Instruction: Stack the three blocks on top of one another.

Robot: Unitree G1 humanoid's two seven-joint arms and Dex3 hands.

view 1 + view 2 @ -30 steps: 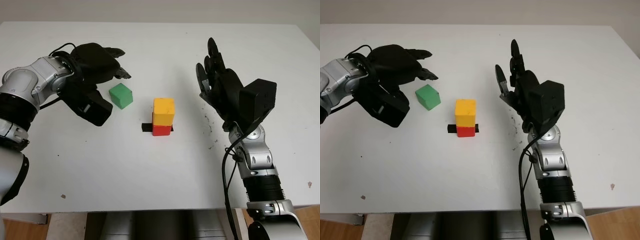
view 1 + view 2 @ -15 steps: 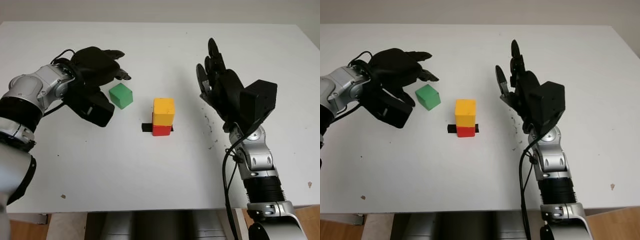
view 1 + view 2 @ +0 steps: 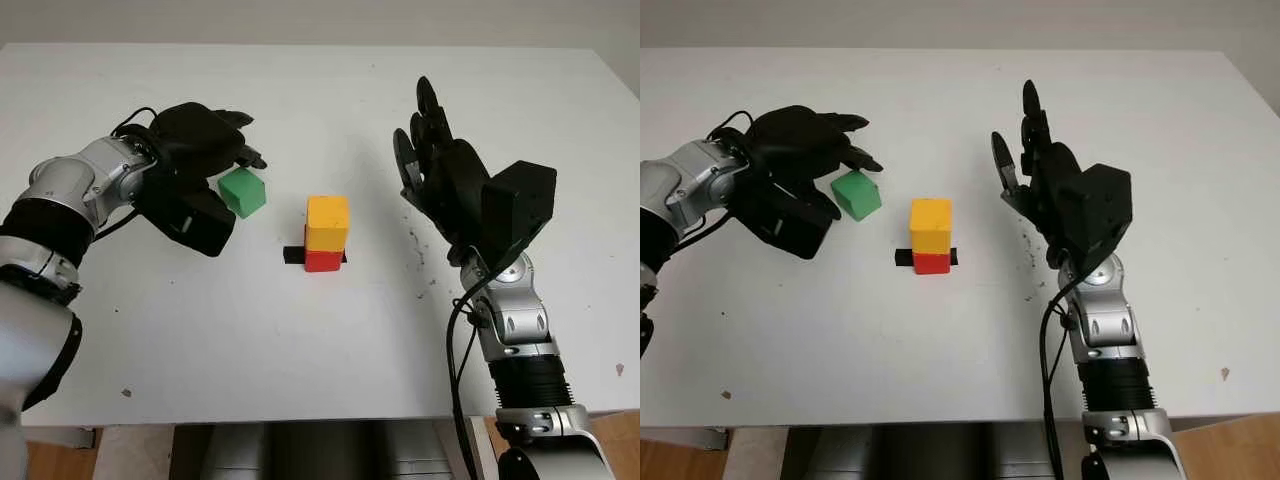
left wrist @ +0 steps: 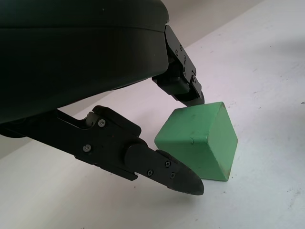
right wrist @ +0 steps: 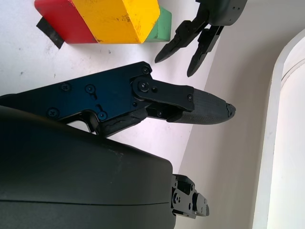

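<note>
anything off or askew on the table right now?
Nothing damaged. The yellow block sits squarely on the red block, which rests on a strip of black tape. The green block stands turned at an angle by the left hand. The right hand is open.

We're seeing the yellow block [image 3: 328,222] sitting on the red block [image 3: 322,261] at table [image 3: 300,340] centre, over a strip of black tape [image 3: 293,255]; the stack's top is standing clear. The green block [image 3: 242,192] is sitting at the stack's 10 o'clock, apart from it, with bare table between them. Our left hand [image 3: 200,150] is crowding the green block from 9 to 12 o'clock, fingertips [image 4: 183,179] just beside it, not closed on it. Our right hand [image 3: 440,175], open, is hanging at the stack's 3 o'clock, well apart. The stack's 6 o'clock side is lying bare.
</note>
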